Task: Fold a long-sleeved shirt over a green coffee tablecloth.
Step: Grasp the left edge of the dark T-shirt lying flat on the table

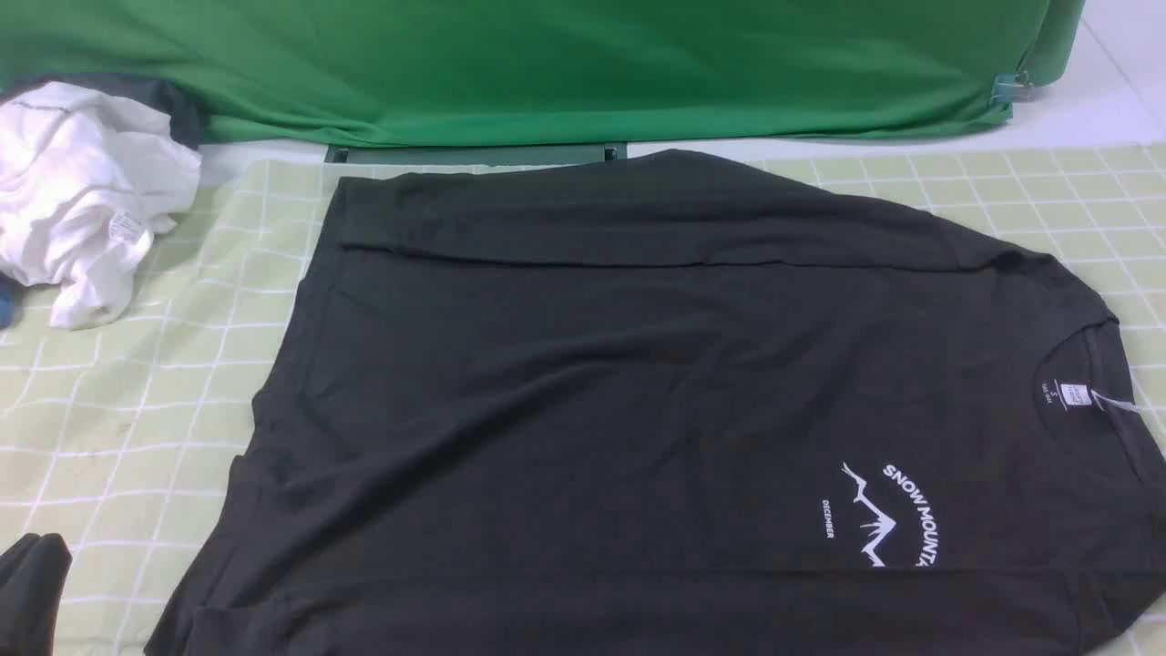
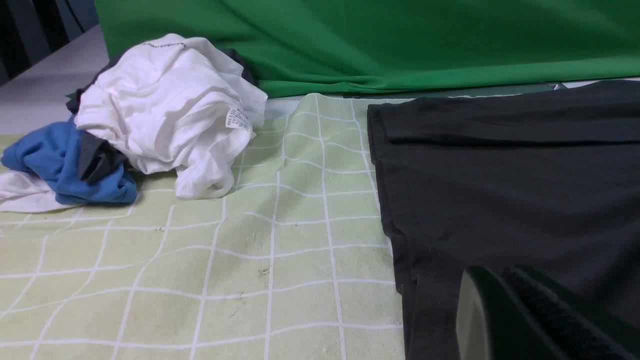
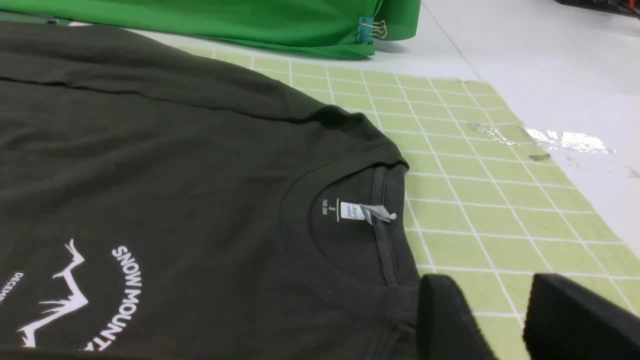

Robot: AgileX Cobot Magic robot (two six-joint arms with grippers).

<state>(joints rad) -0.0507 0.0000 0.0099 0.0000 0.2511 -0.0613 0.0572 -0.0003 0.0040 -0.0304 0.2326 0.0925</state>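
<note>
Nearest, the left gripper (image 1: 35,588) hung closed above the cloth, just off the shirt's hem; the right gripper (image 3: 492,292) hovered by the collar with its 2 fingers apart. The long-sleeved shirt (image 1: 592,392) lay flat (print up) on the green coffee tablecloth (image 1: 137,428). Farther back sat a crumpled white garment (image 1: 82,182).

On your left sits a crumpled white garment (image 1: 86,191) with 1 small tag, a blue cloth (image 2: 65,160) touching it. Plain green fabric (image 1: 547,64) hangs behind, held by 1 binder clip (image 3: 367,31).
</note>
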